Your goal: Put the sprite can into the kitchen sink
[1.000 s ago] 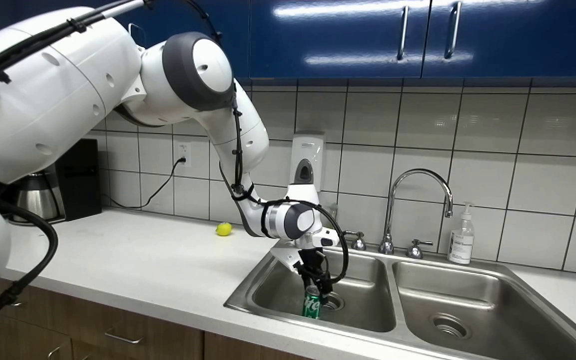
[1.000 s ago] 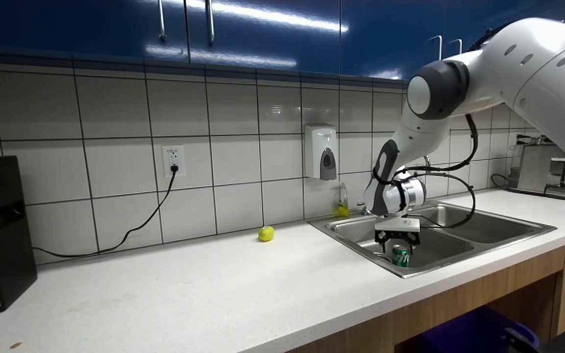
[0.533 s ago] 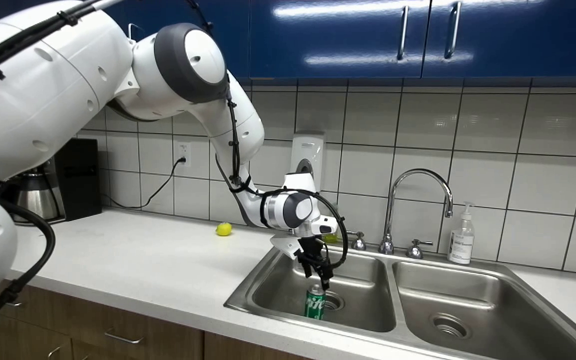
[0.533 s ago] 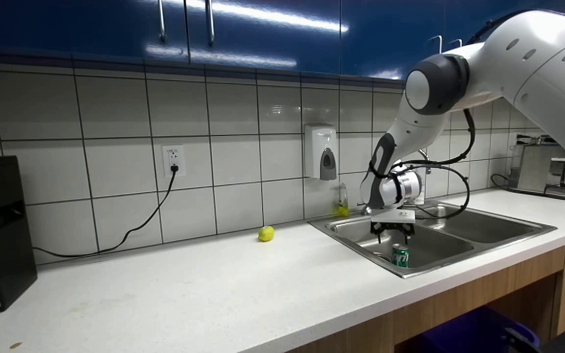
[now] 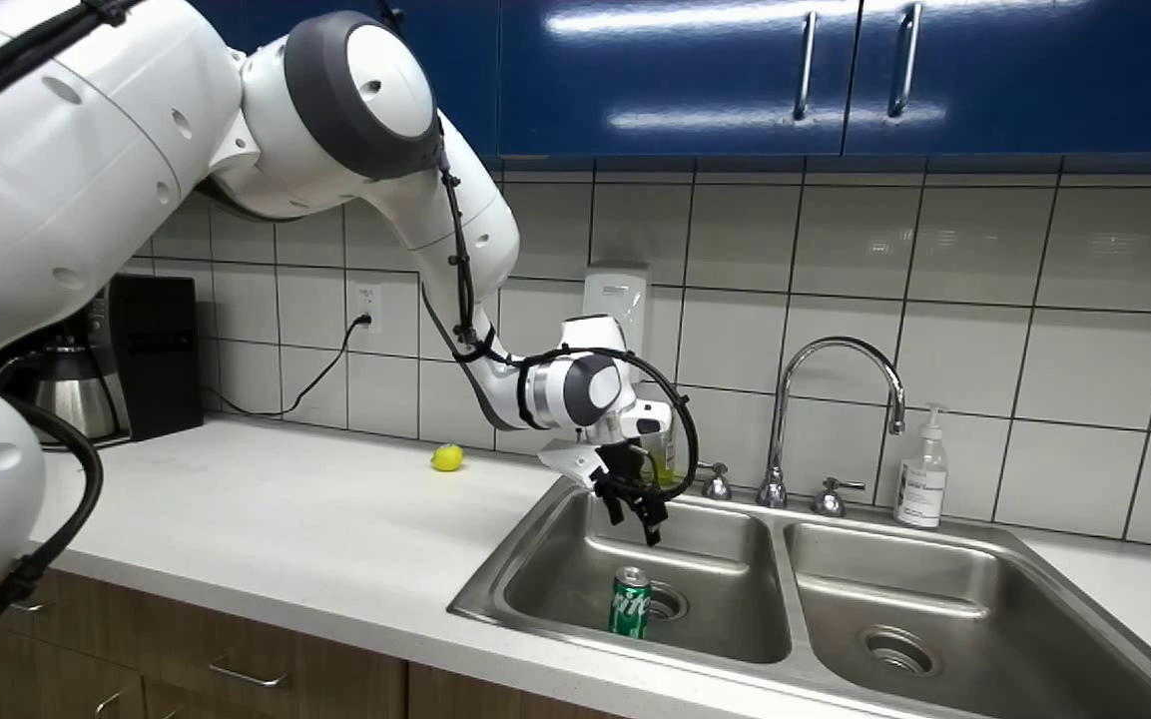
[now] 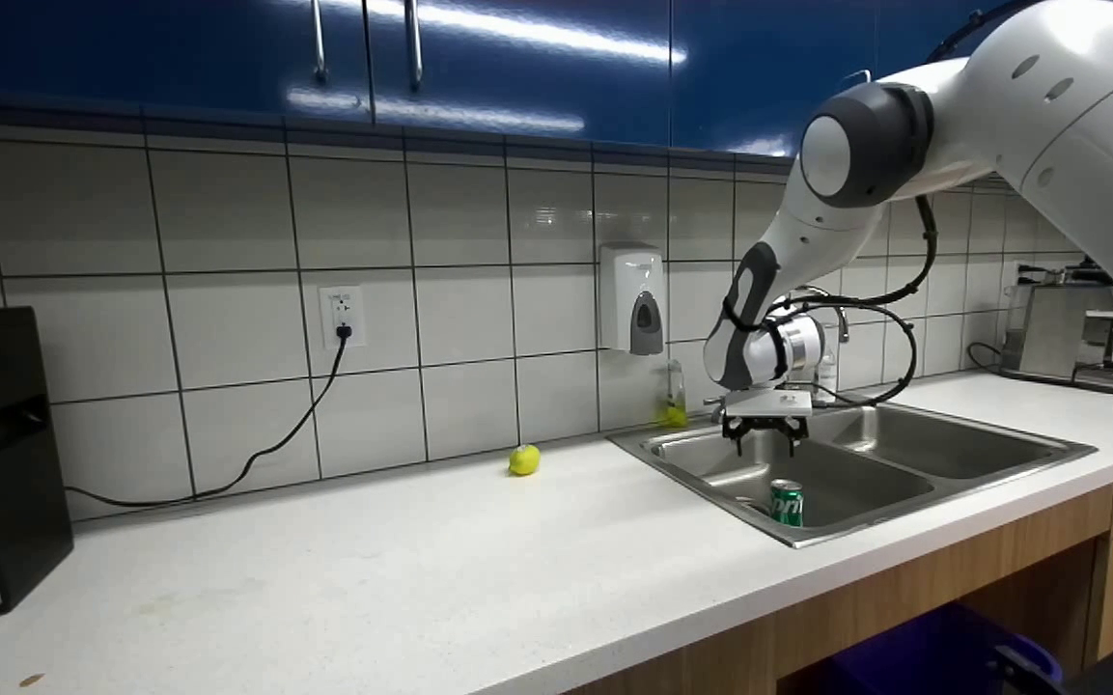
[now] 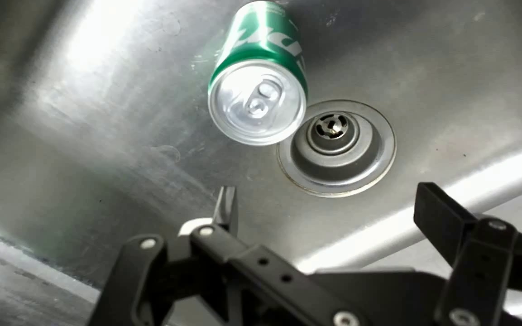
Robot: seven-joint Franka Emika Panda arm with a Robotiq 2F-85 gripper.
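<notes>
The green sprite can (image 5: 630,603) stands upright in the left basin of the steel kitchen sink (image 5: 725,619), beside the drain. It also shows in an exterior view (image 6: 787,504) and in the wrist view (image 7: 261,45), where its silvery top faces the camera. My gripper (image 5: 634,529) hangs above the can, toward the wall side of it, and is apart from it. In the wrist view the gripper (image 7: 328,199) has its fingers wide apart with nothing between them. The gripper also shows over the basin in an exterior view (image 6: 765,450).
A curved chrome faucet (image 5: 783,409) rises behind the basin divider. A clear pump bottle (image 5: 922,484) stands at the sink's back edge, and another bottle (image 6: 676,398) stands near the wall. A yellow round object (image 6: 523,459) lies on the counter. A wall dispenser (image 6: 630,299) hangs behind.
My gripper has risen up and away from the can. The can stays standing on the basin floor.
</notes>
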